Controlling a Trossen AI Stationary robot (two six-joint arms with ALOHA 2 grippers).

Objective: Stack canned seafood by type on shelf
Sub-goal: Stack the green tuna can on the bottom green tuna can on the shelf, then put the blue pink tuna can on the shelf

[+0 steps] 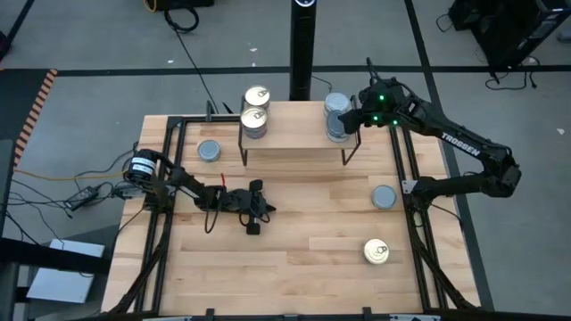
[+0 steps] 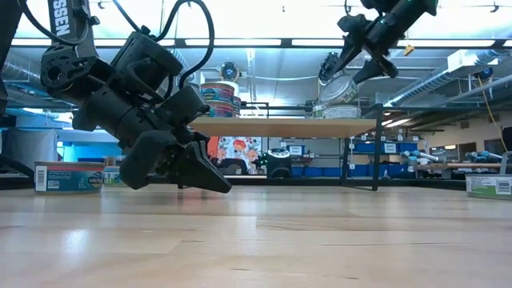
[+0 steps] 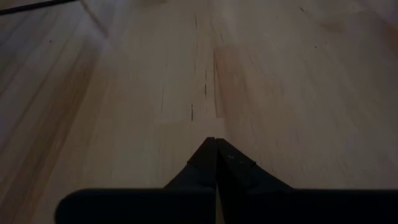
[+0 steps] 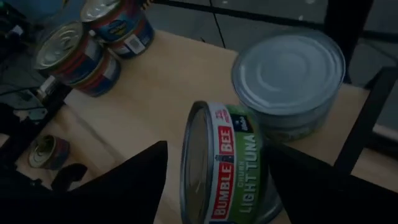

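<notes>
- Left gripper (image 1: 254,214) rests low over the table (image 1: 303,259), fingers pressed together, holding nothing.
- Gold-topped tins (image 1: 255,111) sit stacked at the shelf's (image 1: 294,134) left end.
- Right gripper (image 1: 350,116), fingers spread wide, flanks a tilted tuna tin (image 4: 227,165) beside the blue-grey stack (image 1: 336,116) at the shelf's right end.

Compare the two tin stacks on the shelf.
The left stack shows pale gold pull-tab tops; the right stack shows a plain blue-grey top. The left stack stands alone; the right stack has the right gripper over it, with a tilted Bumble Bee tin between its open fingers. Both stand on the shelf.
</notes>
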